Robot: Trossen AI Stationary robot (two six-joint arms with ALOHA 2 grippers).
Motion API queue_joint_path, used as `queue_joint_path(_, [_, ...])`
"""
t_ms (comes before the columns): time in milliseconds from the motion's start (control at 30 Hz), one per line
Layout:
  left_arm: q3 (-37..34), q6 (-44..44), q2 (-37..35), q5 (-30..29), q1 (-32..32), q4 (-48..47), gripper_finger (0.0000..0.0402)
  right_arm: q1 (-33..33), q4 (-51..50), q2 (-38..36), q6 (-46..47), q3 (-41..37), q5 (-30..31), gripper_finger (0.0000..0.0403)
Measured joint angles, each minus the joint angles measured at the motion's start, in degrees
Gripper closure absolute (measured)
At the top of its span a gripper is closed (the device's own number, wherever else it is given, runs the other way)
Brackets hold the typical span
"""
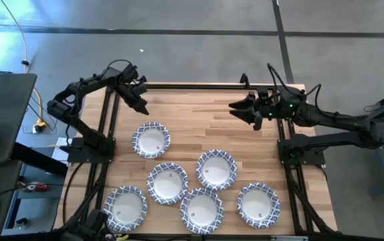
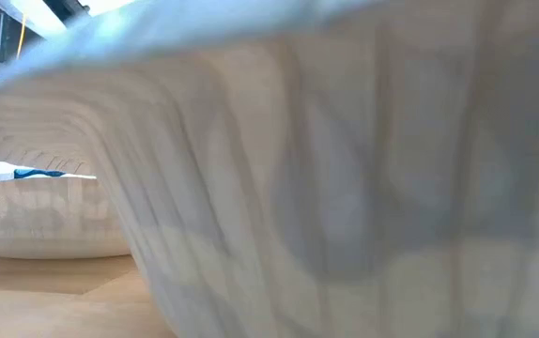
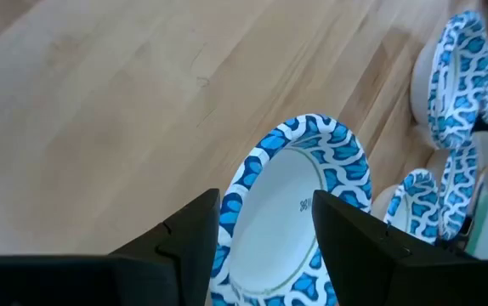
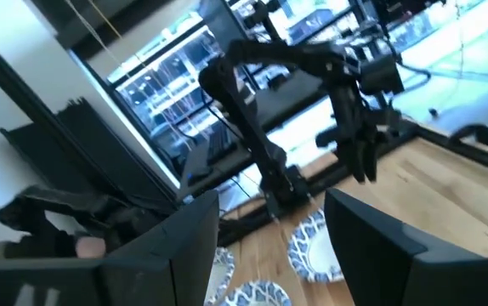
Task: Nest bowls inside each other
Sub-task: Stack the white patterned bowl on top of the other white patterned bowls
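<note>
Two black jointed arms (image 1: 85,100), black cables, blocky dark claw fingers (image 3: 184,246).

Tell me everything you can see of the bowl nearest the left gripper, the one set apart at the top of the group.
That bowl is small, round and shallow, plain white inside with a wide blue-and-white patterned rim; it looks like paper. It sits upright and empty on the wooden table, apart from the other bowls, touching none of them. A small dark mark shows near its middle in the left wrist view. The left gripper hangs open above and beyond it, not touching it.
</note>
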Motion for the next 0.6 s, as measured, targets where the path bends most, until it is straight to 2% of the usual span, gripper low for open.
queue_joint_path(233, [-5.3, -4.7, -3.2, 0.6, 1.8, 7.1, 0.0224, -1.7, 2.7, 0.0, 0.6, 0.0, -1.9, 0.0197])
queue_joint_path(600, [-6.0, -6.4, -3.2, -1.9, 1.7, 7.3, 0.0224, -1.6, 3.2, 0.0, 1.7, 0.0, -4.3, 0.0197])
